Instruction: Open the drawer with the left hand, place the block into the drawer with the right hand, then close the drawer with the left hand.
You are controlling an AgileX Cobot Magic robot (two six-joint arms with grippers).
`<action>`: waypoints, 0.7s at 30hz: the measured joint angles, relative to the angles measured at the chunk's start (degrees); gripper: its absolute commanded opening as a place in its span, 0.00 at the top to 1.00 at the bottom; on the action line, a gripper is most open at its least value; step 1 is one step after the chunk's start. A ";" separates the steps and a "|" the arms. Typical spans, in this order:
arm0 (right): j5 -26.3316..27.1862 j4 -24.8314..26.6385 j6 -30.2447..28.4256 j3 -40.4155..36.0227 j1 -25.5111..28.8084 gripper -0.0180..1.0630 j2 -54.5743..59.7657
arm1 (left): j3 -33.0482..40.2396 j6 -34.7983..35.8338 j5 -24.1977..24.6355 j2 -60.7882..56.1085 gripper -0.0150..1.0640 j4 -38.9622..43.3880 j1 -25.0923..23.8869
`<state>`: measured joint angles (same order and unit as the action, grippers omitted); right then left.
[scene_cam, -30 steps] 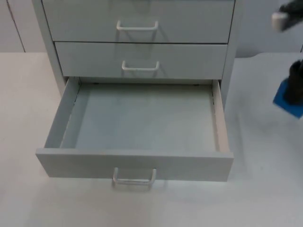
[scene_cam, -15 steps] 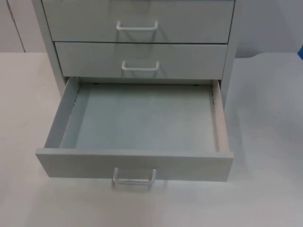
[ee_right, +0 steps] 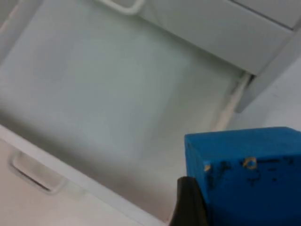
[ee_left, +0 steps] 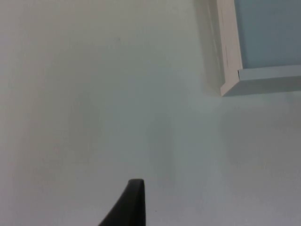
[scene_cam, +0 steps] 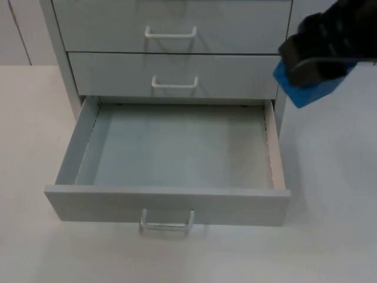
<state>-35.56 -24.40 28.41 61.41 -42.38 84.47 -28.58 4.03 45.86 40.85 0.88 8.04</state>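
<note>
A grey cabinet stands at the back of the table, and its bottom drawer is pulled out with nothing inside. My right gripper hangs in the air above the drawer's back right corner, shut on a blue block. In the right wrist view the blue block sits beside a black fingertip, with the drawer floor below. The left wrist view has one black fingertip over bare table, near the drawer's front corner.
Two shut drawers with white handles sit above the pulled-out one. The drawer's front handle faces the table's near edge. White table top lies on both sides of the cabinet.
The right gripper with the blue block left the picture at the right edge, then came back higher and further left, now above the drawer's back right corner.
</note>
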 measured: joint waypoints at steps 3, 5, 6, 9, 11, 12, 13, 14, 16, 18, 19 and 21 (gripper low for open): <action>1.70 -3.22 4.77 0.00 -2.72 0.98 2.60 | 0.00 0.00 0.00 0.00 0.01 0.00 0.00; 4.37 -4.26 7.97 0.00 -4.47 0.98 5.12 | 0.00 0.00 0.00 0.00 0.01 0.00 0.00; 6.71 -4.51 9.79 0.00 -5.18 0.98 7.20 | 0.00 0.00 0.00 0.00 0.01 0.00 0.00; 10.41 -5.30 12.84 0.00 -5.40 0.98 9.63 | 0.00 0.00 0.00 0.00 0.01 0.00 0.00; 12.21 -7.20 15.99 0.14 -5.54 0.98 11.75 | 0.00 0.00 0.00 0.00 0.01 0.00 0.00; 13.07 -9.09 19.12 0.69 -5.54 0.98 13.02 | 0.00 0.00 0.00 0.00 0.01 0.00 0.00; 13.07 -9.09 19.12 0.69 -5.54 0.98 13.02 | 0.00 0.00 0.00 0.00 0.01 0.00 0.00; 13.42 -11.00 22.62 1.59 -5.54 0.98 14.62 | 0.00 0.00 0.00 0.00 0.01 0.00 0.00; 13.82 -15.53 28.85 3.44 -5.54 0.98 18.06 | 0.00 0.00 0.00 0.00 0.01 0.00 0.00; 13.93 -19.54 35.18 5.79 -5.75 0.98 21.39 | 0.00 0.00 0.00 0.00 0.01 0.00 0.00; 13.81 -21.35 37.45 6.89 -5.91 0.98 23.25 | 0.00 0.00 0.00 0.00 0.01 0.00 0.00; 13.54 -23.23 39.83 8.27 -5.90 0.98 24.80 | 0.00 0.00 0.00 0.00 0.01 0.00 0.00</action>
<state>-22.02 -47.64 68.24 69.68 -48.28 109.27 -28.58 4.03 45.86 40.85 0.88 8.04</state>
